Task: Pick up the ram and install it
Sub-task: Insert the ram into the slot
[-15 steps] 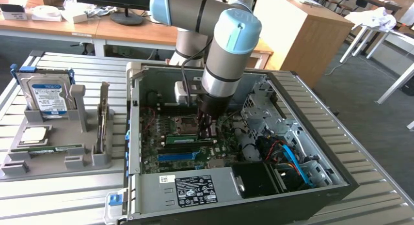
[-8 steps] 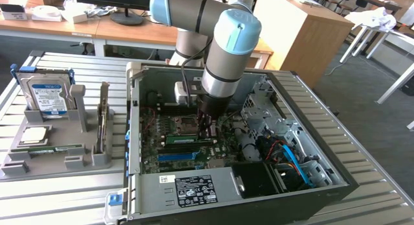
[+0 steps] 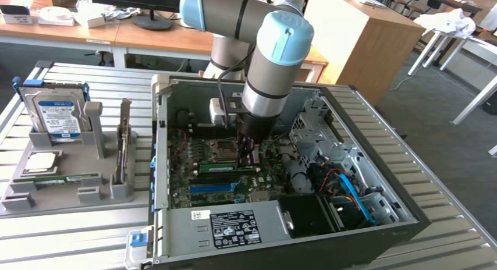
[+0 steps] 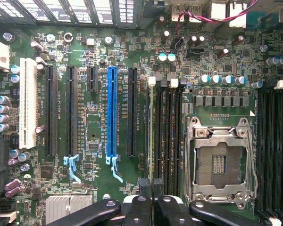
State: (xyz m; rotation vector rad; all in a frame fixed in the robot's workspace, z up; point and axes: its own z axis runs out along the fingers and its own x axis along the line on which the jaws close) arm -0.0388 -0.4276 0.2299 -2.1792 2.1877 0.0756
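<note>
In the exterior view the arm reaches straight down into the open computer case (image 3: 162, 142). Its gripper (image 3: 250, 160) hangs just on the camera's side of the empty processor socket (image 3: 223, 146). The ram (image 3: 217, 166) stands on edge in a slot beside the socket, and the gripper is at the end of it toward the exterior view's right. Room is tight here. The power supply (image 3: 233, 226) blocks the near side, and a drive cage with a blue cable (image 3: 350, 188) lies beyond the socket to the exterior view's right. The arm's wrist hides the board behind the socket.

Well clear of the socket, outside the case, a grey tray (image 3: 70, 194) carries a hard drive (image 3: 56, 116), an upright expansion card (image 3: 123, 139), a square processor chip (image 3: 41, 161) and a second green stick (image 3: 58, 178). Everything rests on a slatted metal table (image 3: 70, 235), with desks and grey carpet around it.

In the wrist view the ram (image 4: 151, 132) shows edge-on as a thin pale line in the outermost slot of the bank beside the socket (image 4: 219, 162), between it and the blue slot (image 4: 112, 113). The gripper (image 4: 152, 186) has its fingers (image 4: 144, 186) drawn close together, and the ram's edge runs into the narrow slit between them, so it appears pinched. The frame edge cuts off the gripper's linkage.
</note>
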